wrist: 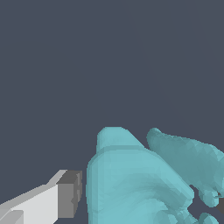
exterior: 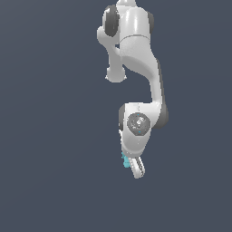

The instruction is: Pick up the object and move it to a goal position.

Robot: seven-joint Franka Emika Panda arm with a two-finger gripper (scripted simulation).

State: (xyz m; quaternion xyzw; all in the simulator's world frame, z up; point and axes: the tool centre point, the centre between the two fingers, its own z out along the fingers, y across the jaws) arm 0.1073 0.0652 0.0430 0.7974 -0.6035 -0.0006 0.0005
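Observation:
The turquoise lumpy object (wrist: 140, 179) fills the lower right of the wrist view, with rounded knobs showing. It sits between the fingers of my gripper (wrist: 146, 201). One white finger with a grey pad (wrist: 70, 194) stands beside it with a thin gap, and the other finger only shows as a dark sliver at the frame edge. The jaws look spread wide, so the gripper is open around the object. In the exterior view the object (exterior: 125, 160) peeks out as a small turquoise patch beside the gripper (exterior: 132, 166), mostly hidden under the wrist.
The white arm (exterior: 136, 59) reaches from the top of the exterior view down over a plain dark grey-blue floor (exterior: 45, 136). No other objects or goal marker show.

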